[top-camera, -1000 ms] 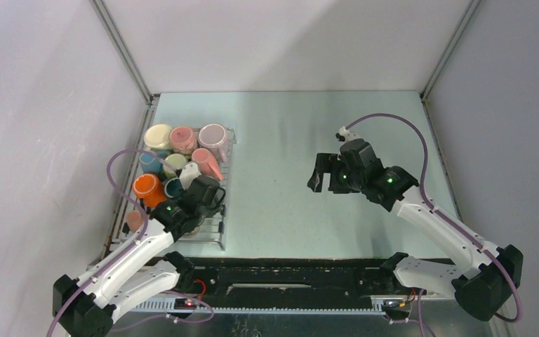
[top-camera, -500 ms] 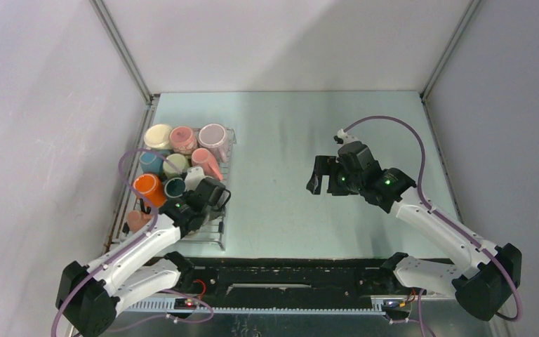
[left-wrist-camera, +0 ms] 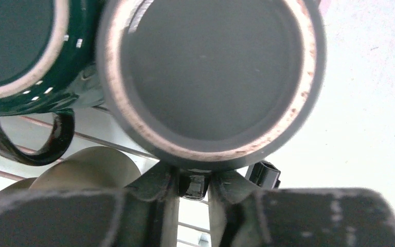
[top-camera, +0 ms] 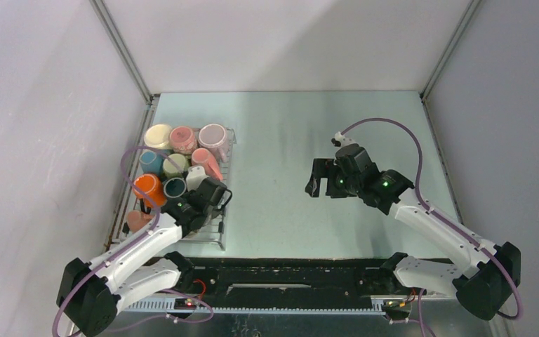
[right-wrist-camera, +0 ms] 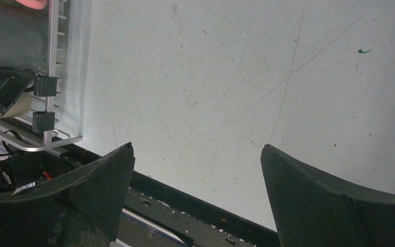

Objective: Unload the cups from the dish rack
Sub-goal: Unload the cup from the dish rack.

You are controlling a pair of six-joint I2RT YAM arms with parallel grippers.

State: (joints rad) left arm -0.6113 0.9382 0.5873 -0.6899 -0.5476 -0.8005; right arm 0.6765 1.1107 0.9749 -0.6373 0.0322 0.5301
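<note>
Lifting the grey mug out of the rack
My left claw pinches its handle at the rack's right side. My right claw gapes over the table. Next, I'd lift it straight up.

Pale green tabletop between plain white walls — metal corner posts, soft even light

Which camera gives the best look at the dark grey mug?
The left wrist view: the dark grey mug fills most of it, one round end facing the lens. In the top view the left gripper covers it almost entirely. The right wrist view shows only part of it, at the upper left edge.
</note>
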